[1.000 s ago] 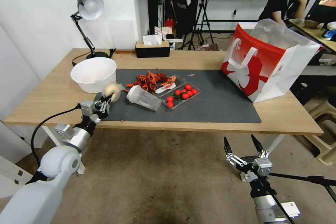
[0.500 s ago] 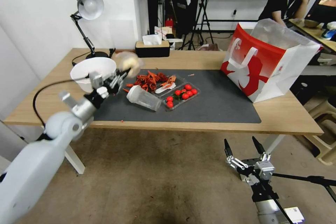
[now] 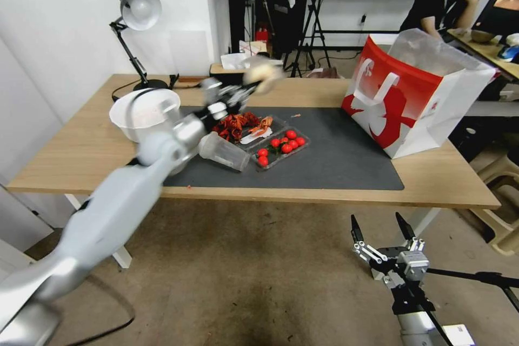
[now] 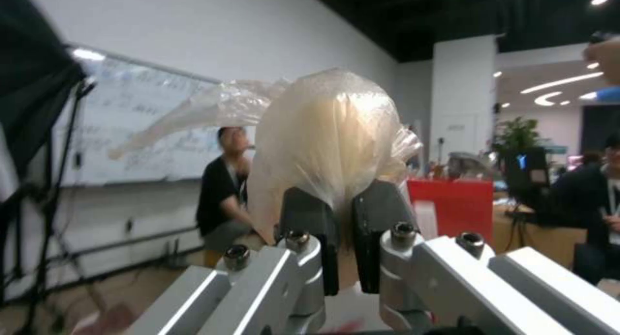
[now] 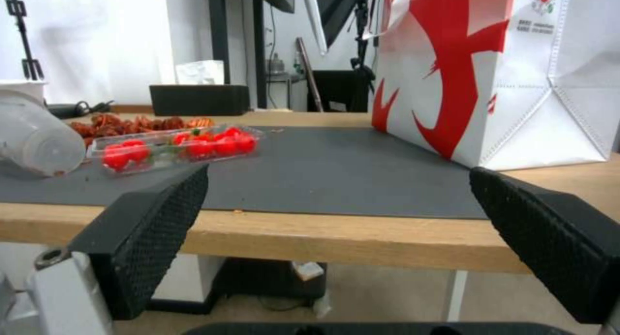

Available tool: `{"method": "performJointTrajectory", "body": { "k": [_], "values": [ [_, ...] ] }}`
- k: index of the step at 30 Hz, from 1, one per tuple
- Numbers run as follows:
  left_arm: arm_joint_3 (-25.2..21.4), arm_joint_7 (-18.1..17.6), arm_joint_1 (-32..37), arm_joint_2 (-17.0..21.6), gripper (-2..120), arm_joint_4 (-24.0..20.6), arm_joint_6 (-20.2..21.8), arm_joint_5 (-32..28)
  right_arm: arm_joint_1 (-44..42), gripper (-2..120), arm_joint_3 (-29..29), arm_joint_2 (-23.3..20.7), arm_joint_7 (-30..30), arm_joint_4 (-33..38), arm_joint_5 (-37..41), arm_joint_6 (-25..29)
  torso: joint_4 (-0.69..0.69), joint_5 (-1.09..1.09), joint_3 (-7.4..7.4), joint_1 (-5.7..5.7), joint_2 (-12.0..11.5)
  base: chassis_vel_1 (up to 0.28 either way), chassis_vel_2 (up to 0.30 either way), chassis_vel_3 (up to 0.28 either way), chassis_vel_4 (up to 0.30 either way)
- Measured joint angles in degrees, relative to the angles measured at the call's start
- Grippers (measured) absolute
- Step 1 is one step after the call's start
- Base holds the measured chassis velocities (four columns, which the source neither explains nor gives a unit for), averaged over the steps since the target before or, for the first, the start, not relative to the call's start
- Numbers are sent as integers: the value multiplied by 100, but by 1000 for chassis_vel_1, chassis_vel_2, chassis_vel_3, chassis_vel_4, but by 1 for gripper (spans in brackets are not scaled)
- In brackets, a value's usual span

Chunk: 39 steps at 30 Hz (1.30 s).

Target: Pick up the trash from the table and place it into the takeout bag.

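My left gripper [image 3: 250, 86] is raised over the back of the table [image 3: 75, 157], shut on the bagged beige lump [image 3: 263, 72]. Up close, its two black pads [image 4: 309, 228] pinch the plastic-wrapped lump [image 4: 329, 131]. The red and white takeout bag [image 3: 416, 92] stands open at the right end of the table, well to the right of that gripper. A clear lidded plastic cup [image 3: 223, 152] lies on its side on the dark mat [image 3: 335, 157]. My right gripper [image 3: 381, 227] hangs open below the table's front edge, its fingers [image 5: 148, 228] spread wide.
A white bowl [image 3: 145, 113] sits at the left. Red shell scraps [image 3: 233, 124] and a clear tray of cherry tomatoes [image 3: 280, 147] lie mid-mat. A desk lamp [image 3: 134, 16] and a black tissue box [image 3: 221, 69] stand along the back edge.
My left arm has swung up and to the right, carrying the bagged lump from the table's front left to over its back middle. The right gripper has risen slightly.
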Motion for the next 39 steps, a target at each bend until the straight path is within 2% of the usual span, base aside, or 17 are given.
{"method": "performJointTrajectory", "body": {
  "k": [4,5,8,9,13,14,17,18,22,26,30,39],
  "values": [
    [354,69,-803,-654,5,737,-50,89,-82,100,44,99,5,64,-79,0,2,0,0,0,0,0,0,0,0],
    [354,69,-803,-654,5,737,-50,89,-82,100,44,99,5,64,-79,0,2,0,0,0,0,0,0,0,0],
    [600,130,-1215,-1070,5,1290,-112,141,-154,100,65,178,5,72,-109,64,5,-3,0,0,0,0,0,0,0],
    [600,130,-1215,-1070,5,1290,-112,141,-154,100,65,178,5,72,-109,64,5,-3,0,0,0,0,0,0,0],
    [929,186,-1630,-1564,5,1980,-220,192,-195,100,76,230,5,17,-119,163,2,-2,0,0,1,0,0,0,0],
    [929,186,-1630,-1564,5,1980,-220,192,-195,100,76,230,5,17,-119,163,2,-2,0,0,1,0,0,0,0],
    [1265,181,-1922,-1867,5,2452,-303,200,-187,100,74,228,6,-23,-119,194,5,-2,0,0,0,0,0,0,0],
    [1265,181,-1922,-1867,5,2452,-303,200,-187,100,74,228,6,-23,-119,194,5,-2,0,0,0,0,0,0,0],
    [1680,95,-2324,-2294,5,2958,-415,179,-196,100,70,241,6,-49,-118,258,2,-2,-1,0,1,0,0,0,0],
    [1873,-33,-2601,-2454,5,3284,-509,165,-222,100,72,242,6,-50,-114,304,1,-2,-1,-1,1,0,0,0,0],
    [2015,-166,-2818,-2454,5,3584,-644,172,-243,100,81,238,6,-49,-110,362,6,-3,-1,-1,1,0,0,0,0],
    [2541,-315,-3123,-2431,5,4047,-942,274,-274,100,92,224,2,-74,-86,462,5,-4,-1,-1,0,0,0,0,0]
  ]
}}
